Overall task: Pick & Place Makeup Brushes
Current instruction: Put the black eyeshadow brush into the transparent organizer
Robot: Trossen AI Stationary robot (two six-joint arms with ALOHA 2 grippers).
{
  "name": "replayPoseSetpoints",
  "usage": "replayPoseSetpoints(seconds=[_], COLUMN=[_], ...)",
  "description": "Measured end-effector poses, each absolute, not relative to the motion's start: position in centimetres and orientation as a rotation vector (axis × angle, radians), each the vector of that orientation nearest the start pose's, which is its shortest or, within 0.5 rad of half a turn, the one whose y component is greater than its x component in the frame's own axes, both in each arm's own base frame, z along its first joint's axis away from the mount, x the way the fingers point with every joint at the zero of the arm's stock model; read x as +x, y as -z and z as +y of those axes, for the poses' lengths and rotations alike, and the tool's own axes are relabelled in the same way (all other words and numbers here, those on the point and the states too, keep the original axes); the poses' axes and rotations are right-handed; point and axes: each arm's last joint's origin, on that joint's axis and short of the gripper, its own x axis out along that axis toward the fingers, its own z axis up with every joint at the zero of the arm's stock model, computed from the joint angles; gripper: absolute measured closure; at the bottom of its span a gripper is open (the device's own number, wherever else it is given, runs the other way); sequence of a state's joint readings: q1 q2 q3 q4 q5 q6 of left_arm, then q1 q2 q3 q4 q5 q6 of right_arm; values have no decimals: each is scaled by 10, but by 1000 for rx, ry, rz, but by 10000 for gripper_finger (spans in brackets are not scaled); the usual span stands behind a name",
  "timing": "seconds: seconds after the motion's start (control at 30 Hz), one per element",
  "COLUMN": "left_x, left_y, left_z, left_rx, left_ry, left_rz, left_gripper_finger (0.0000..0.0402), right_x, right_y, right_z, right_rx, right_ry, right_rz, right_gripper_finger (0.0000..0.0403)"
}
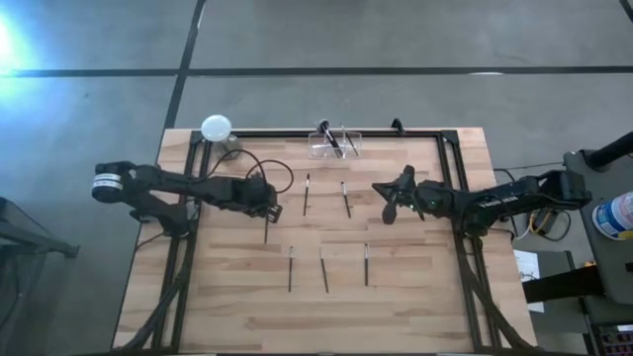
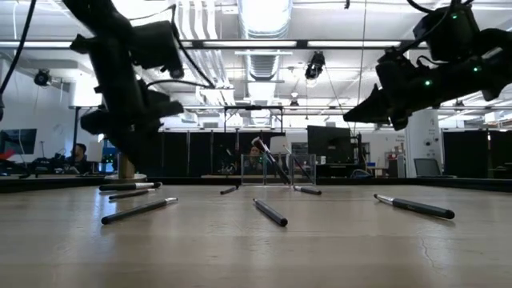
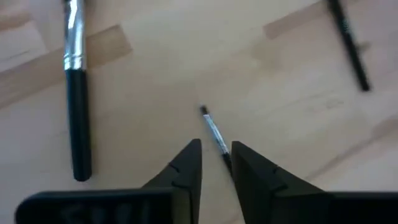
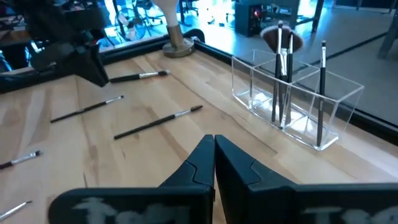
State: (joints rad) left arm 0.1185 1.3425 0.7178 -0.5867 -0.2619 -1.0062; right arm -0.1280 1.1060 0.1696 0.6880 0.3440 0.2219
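Several thin dark makeup brushes lie flat on the wooden table [image 1: 415,297], among them brushes [image 1: 306,194], [image 1: 345,198] and a row nearer the front [image 1: 323,269]. My left gripper [image 1: 269,211] is open and points down over the upper end of one brush [image 1: 266,231]. In the left wrist view its fingers [image 3: 186,165] stand on either side of that brush's silver-collared tip end [image 3: 214,134]. My right gripper [image 4: 214,152] is shut and empty, right of centre [image 1: 388,206]. Other brushes stand upright in the clear holder [image 1: 334,144].
A white ball-topped stand [image 1: 216,127] rises at the far left corner. A black frame [image 1: 297,132] runs along the table's far edge and sides. In the left wrist view a thicker brush [image 3: 78,118] lies beside my gripper. Bare wood lies along the near edge.
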Motion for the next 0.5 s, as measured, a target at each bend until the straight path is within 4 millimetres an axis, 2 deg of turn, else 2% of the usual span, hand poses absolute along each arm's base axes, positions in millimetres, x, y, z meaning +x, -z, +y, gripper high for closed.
replayPoseSetpoints(seconds=[0.23,0.5], left_x=[223,220], left_y=[-166,-160], left_z=[51,55], left_rx=[-853,-857], left_ry=[-930,-954], left_rz=[835,814], left_gripper_finger=[317,317], right_x=[184,184], right_y=[-152,-152], right_z=[-34,-34], right_rx=[182,173], right_ry=[495,494], right_rz=[205,207], right_gripper_finger=[394,394])
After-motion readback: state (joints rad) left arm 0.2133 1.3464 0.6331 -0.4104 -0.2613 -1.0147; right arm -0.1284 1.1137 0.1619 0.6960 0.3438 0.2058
